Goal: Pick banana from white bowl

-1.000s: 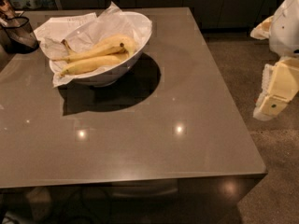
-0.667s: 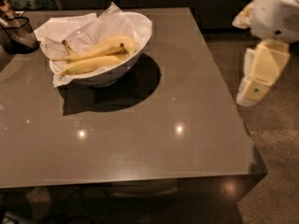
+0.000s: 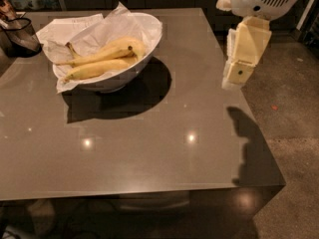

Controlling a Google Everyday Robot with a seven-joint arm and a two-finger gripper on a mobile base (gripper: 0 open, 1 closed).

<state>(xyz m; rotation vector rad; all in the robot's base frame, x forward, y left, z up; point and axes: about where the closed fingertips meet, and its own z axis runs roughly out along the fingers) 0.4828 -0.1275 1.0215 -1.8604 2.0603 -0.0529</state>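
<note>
**A:** So, where is the gripper (image 3: 235, 76)?

**B:** It hangs above the right edge of the worktop (image 3: 149, 148). A second ago it sat lower, out beyond that edge, and it has since swung up and inward. Its grip is released.

**A:** And the bananas (image 3: 102, 61)?

**B:** Two lie side by side on crumpled paper (image 3: 65, 31) in the bowl (image 3: 149, 31), at the far left and well apart from the gripper. A mesh container (image 3: 20, 34) stands just beyond.

**A:** What does that mean for the task?

**B:** Likely the approach has only begun. The reach across and the grasp are not yet done.
</note>
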